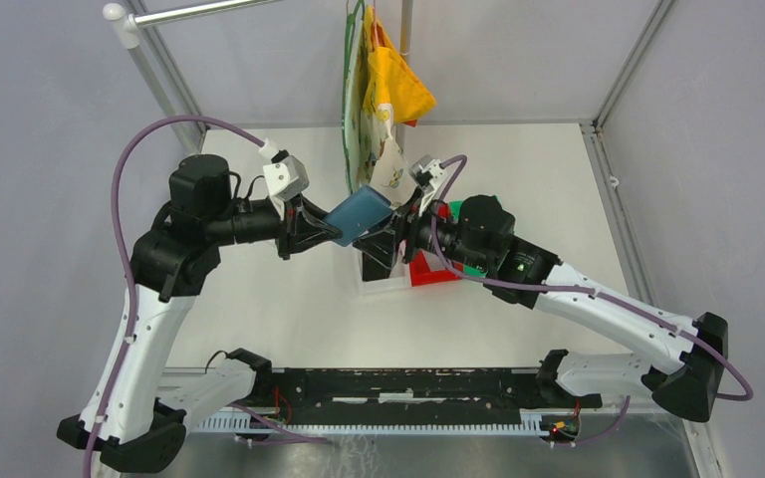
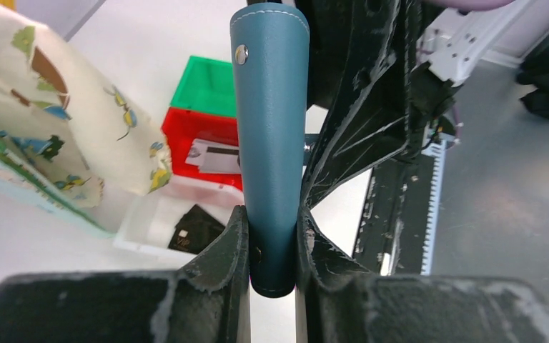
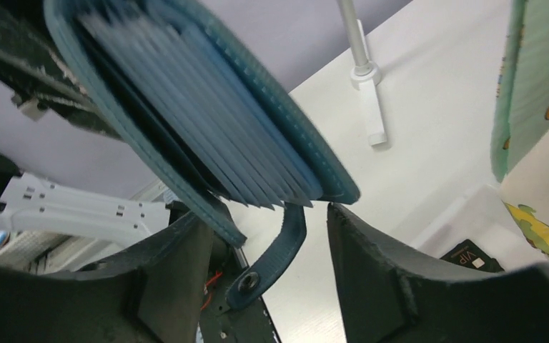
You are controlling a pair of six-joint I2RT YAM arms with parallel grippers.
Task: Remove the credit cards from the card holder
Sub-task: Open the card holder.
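The white table [image 1: 289,319] carries both arms, which meet over its middle. Printed cloth [image 1: 374,100] in yellow, green and cream hangs from the frame at 12 o'clock. Just under the meeting point sit three hard plastic bins: a white bin [image 1: 379,284], a red bin [image 1: 426,271] beside it at 3 o'clock, and a green bin [image 1: 455,209] beyond. The holder [image 1: 359,211] is in the air above them, a soft, stitched teal wallet. Its long axis runs from the left gripper [image 1: 324,231] out toward about 2 o'clock. That gripper is clamped on the holder's near end, a finger pressed on each flat cover. The far end fans open into thin, lighter blue pockets [image 3: 186,93] whose mouths face the right gripper [image 3: 268,229]. Its jaws stand apart below them and grip nothing. A pale card [image 2: 214,158] lies flat in the red bin and a dark card [image 2: 193,232] in the white one. The holder's narrow tab [image 3: 275,250] hangs between the right fingers, ending in a metal snap [image 3: 249,281]. Its stud [image 2: 241,53] sits on the outer cover.
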